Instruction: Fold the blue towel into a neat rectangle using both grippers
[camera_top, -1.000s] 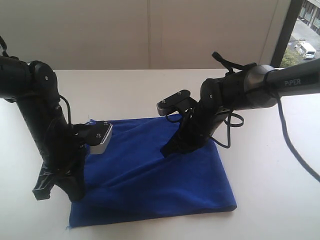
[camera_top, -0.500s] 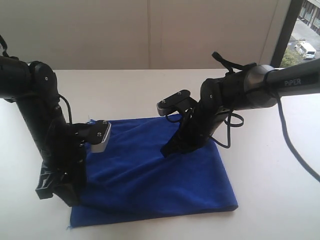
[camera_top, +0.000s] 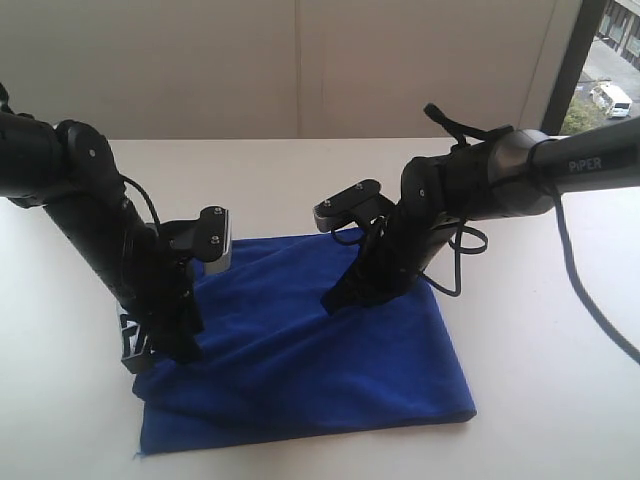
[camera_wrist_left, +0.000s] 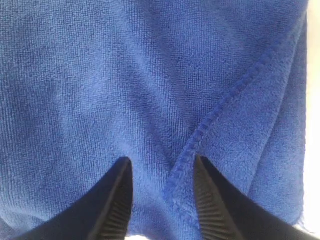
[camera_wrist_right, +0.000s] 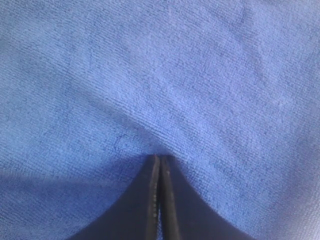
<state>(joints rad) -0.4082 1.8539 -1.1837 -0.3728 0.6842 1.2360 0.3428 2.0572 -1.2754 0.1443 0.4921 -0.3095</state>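
The blue towel (camera_top: 330, 360) lies folded on the white table, its left edge a little rumpled. My left gripper (camera_top: 152, 350) points down onto that left edge. In the left wrist view the left gripper (camera_wrist_left: 162, 165) is open, and a stitched hem (camera_wrist_left: 220, 107) of the towel (camera_wrist_left: 100, 75) runs up between its black ribbed fingers (camera_wrist_left: 117, 200). My right gripper (camera_top: 336, 298) presses down on the towel near its middle back. The right wrist view shows the right gripper (camera_wrist_right: 160, 159) shut, tips against the cloth (camera_wrist_right: 210, 75), with nothing seen between them.
The white table (camera_top: 540, 330) extends on all sides of the towel. The right arm's black cable (camera_top: 592, 300) trails over the table on the right. A pale wall stands behind, and a window (camera_top: 612, 60) is at the far right.
My left gripper has opened and moved right and back, from the towel's near-left corner onto its left edge. The towel's left edge has shifted slightly. The right arm has not moved.
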